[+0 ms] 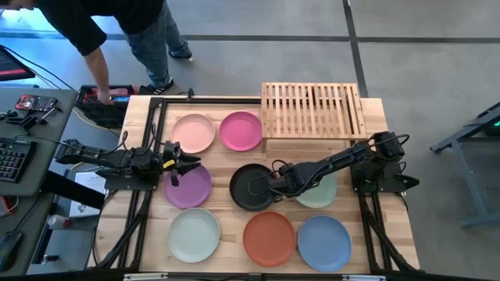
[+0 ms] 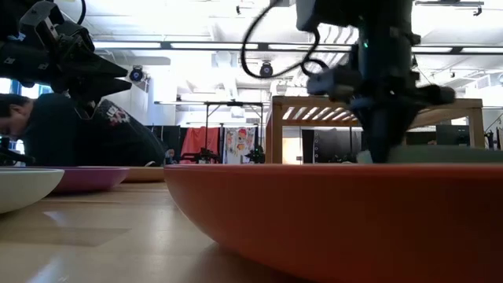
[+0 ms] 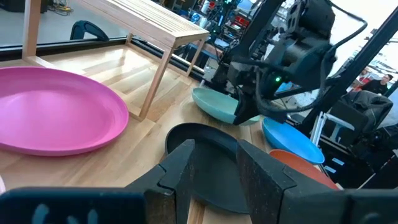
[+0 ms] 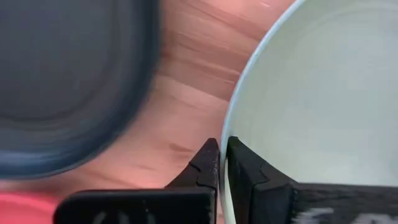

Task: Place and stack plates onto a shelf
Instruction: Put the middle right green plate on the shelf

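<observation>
All the plates lie flat on the wooden table: pale pink, magenta, purple, black, off-white, orange-red and blue. The sage green plate is partly hidden under my right arm. The bamboo shelf stands at the far edge with nothing on it. My right gripper is shut on the sage green plate's rim, beside the black plate. My left gripper is open. It hovers over the purple plate's far edge. My right gripper pinches the sage green plate's rim on the side facing the black plate. One finger is inside the plate and the other outside. The fingers come from above, pointing down. I cannot tell whether the plate is lifted off the table.
A person bends over a case beyond the table's far left corner. A desk with a keyboard stands left of the table. In the low view the orange-red plate fills the foreground and hides my right fingertips.
</observation>
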`<state>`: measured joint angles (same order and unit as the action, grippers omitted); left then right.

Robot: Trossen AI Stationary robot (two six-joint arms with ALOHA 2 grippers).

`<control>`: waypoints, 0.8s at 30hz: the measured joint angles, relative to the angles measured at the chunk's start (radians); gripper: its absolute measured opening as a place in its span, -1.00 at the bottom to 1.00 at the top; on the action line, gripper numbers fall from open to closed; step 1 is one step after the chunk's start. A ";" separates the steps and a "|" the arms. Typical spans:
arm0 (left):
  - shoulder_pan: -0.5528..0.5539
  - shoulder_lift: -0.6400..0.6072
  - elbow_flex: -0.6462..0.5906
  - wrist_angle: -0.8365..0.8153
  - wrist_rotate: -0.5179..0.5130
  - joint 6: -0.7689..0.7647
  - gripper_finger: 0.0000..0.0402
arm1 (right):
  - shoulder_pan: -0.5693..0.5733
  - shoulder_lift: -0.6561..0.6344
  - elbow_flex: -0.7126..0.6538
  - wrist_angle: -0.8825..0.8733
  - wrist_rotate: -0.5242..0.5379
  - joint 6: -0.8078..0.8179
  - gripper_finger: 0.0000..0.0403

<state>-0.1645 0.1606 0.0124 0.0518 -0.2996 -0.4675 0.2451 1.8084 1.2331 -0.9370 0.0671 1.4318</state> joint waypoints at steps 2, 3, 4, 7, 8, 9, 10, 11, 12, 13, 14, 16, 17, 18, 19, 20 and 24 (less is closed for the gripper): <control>0.000 0.000 0.000 0.000 0.000 0.000 -0.46 | 0.000 0.000 0.035 -0.025 0.005 -0.013 -1.00; 0.000 0.000 0.000 0.000 0.000 0.000 -0.46 | 0.000 0.000 0.053 -0.040 0.007 -0.018 -1.00; 0.000 0.000 0.000 0.000 0.000 0.000 -0.46 | 0.000 0.000 0.070 -0.053 0.008 -0.020 -1.00; 0.000 0.000 0.000 0.000 0.000 0.000 -0.46 | 0.000 0.000 0.122 -0.105 0.016 -0.039 -0.99; 0.000 0.000 0.000 0.000 0.000 0.000 -0.46 | 0.001 0.000 0.140 -0.121 0.020 -0.047 -0.99; 0.000 0.000 0.000 0.000 0.000 0.000 -0.46 | 0.002 0.000 0.158 -0.137 0.025 -0.055 -0.99; 0.000 0.000 0.000 0.000 0.000 0.000 -0.46 | 0.003 0.000 0.176 -0.153 0.031 -0.063 -0.99; 0.000 0.000 0.000 0.000 0.000 0.000 -0.46 | 0.004 0.000 0.194 -0.166 0.033 -0.070 -0.99; 0.000 0.000 0.000 0.000 0.000 0.000 -0.46 | 0.004 0.000 0.210 -0.178 0.033 -0.072 -1.00; 0.000 0.000 0.000 0.000 0.000 0.000 -0.46 | 0.004 0.000 0.227 -0.192 0.033 -0.079 -1.00; 0.000 0.000 0.000 0.000 0.000 0.000 -0.46 | 0.004 0.000 0.243 -0.200 0.034 -0.086 -1.00; 0.000 0.000 0.000 0.000 0.000 0.000 -0.46 | 0.004 0.000 0.268 -0.206 0.036 -0.100 -1.00; 0.000 0.000 0.000 0.000 0.000 0.000 -0.46 | 0.004 0.000 0.280 -0.209 0.037 -0.107 -1.00; 0.000 0.000 0.000 0.000 0.000 0.000 -0.46 | 0.004 0.000 0.293 -0.210 0.037 -0.116 -1.00; 0.000 0.000 0.000 0.000 0.000 0.000 -0.46 | 0.004 0.000 0.306 -0.210 0.037 -0.127 -1.00; 0.000 0.000 0.000 0.000 0.000 0.000 -0.46 | 0.005 0.000 0.320 -0.210 0.037 -0.133 -1.00; 0.000 0.000 0.000 0.000 0.000 0.000 -0.46 | 0.005 0.000 0.386 -0.215 0.037 -0.185 -1.00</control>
<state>-0.1646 0.1604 0.0124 0.0520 -0.2996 -0.4674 0.2497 1.8084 1.6191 -1.1517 0.1042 1.2464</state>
